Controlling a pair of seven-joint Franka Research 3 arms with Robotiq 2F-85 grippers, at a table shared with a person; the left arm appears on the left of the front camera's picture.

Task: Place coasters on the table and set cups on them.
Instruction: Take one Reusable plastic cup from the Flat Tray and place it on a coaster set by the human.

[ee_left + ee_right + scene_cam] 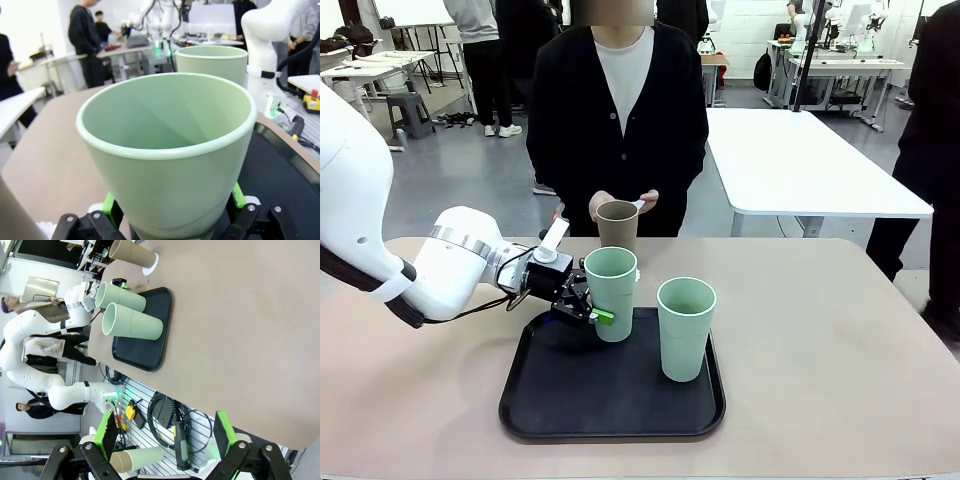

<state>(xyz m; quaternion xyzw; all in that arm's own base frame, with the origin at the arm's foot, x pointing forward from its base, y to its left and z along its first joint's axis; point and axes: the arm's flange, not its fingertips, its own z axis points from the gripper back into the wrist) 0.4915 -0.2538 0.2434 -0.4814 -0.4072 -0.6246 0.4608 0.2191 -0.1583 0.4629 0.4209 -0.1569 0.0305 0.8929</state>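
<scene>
My left gripper is shut on a pale mint green cup at the back left of the black tray. In the left wrist view that cup sits upright between the green pads. The second mint cup stands on the tray's right half. Behind the tray, the tan-brown cup stands on the beige table, on a white scalloped coaster. The person's hand holds something thin and white. My right gripper is open beyond the table's edge, holding nothing.
A person in a black cardigan stands at the table's far edge. A white table stands behind on the right. Cables and a paper cup lie below the right gripper.
</scene>
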